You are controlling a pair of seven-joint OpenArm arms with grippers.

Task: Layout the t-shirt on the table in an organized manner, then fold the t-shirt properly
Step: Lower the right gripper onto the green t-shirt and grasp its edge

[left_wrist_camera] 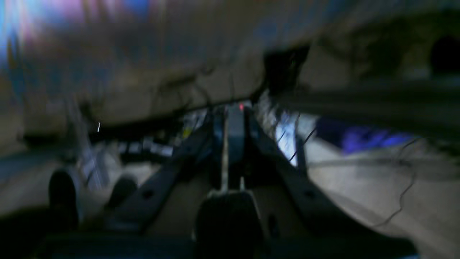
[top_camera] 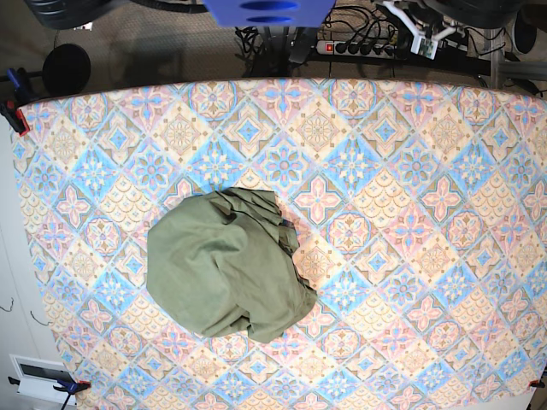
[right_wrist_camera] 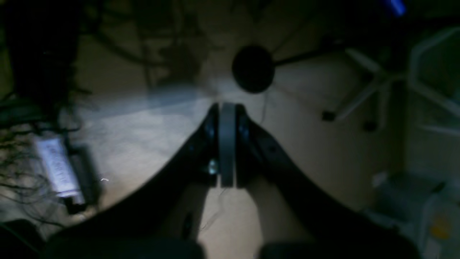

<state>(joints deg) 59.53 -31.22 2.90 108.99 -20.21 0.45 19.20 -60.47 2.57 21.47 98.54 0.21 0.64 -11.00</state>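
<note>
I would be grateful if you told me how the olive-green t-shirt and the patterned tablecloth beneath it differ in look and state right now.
The plain olive-green cotton t-shirt is one solid colour; the table, covered in pastel blue, pink and cream diamond tiles, is busily patterned. The t-shirt lies crumpled in a rounded heap, with no sleeves laid out; the table's cloth lies flat and smooth. The t-shirt covers only a left-of-centre patch; the table spans nearly the whole base view. Both are fabric.

base overhead on table [top_camera: 410, 171], wrists floorward

floor [top_camera: 171, 43]: brown carpet | power strip [top_camera: 359, 47]: beyond far edge, cables | light: dim below
</note>
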